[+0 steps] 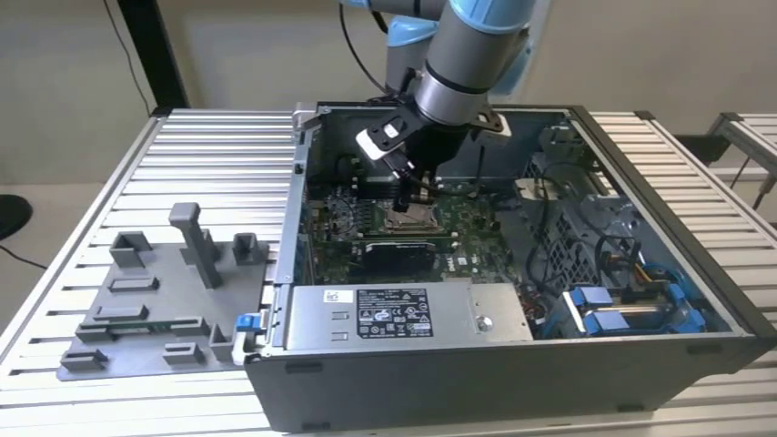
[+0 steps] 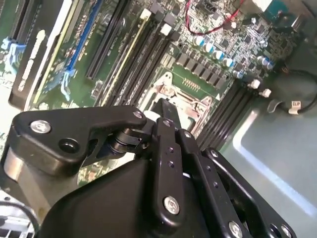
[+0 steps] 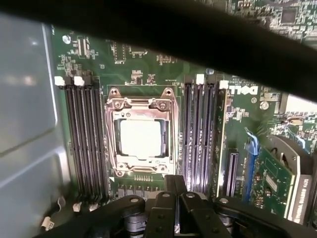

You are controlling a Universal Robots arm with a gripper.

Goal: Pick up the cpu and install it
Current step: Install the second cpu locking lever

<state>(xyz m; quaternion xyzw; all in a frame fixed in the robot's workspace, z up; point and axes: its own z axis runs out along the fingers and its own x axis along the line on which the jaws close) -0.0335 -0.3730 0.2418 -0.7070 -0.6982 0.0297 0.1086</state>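
Roughly, going from the exterior view's left to its right:
Fixture tray: the grey fixture tray (image 1: 152,300) with its upright plastic blocks lies on the slatted metal table (image 1: 206,164), just beside the computer case.
Computer case: the open computer case (image 1: 510,364) lies on its side on the table, with the power supply (image 1: 407,314) along its near edge and blue-tabbed drive bays (image 1: 620,305) toward the exterior view's right.
Motherboard: the green motherboard (image 1: 468,223) covers the case floor; in the first wrist view black memory slots (image 3: 84,134) run along both sides of the socket.
Socket: the metal-framed socket (image 3: 141,136) sits in the middle of the board, its frame lying flat around the chip.
Cpu: the cpu (image 3: 141,139), a pale square, lies inside the socket frame, seated level and touching nothing of the arm.
Gripper: the gripper (image 1: 413,202) hangs just above the socket inside the case; in the first wrist view its black fingers (image 3: 171,186) stand at the socket's edge, pressed together and holding nothing.
Arm: the grey-and-blue arm (image 1: 474,55) reaches down into the case from above.
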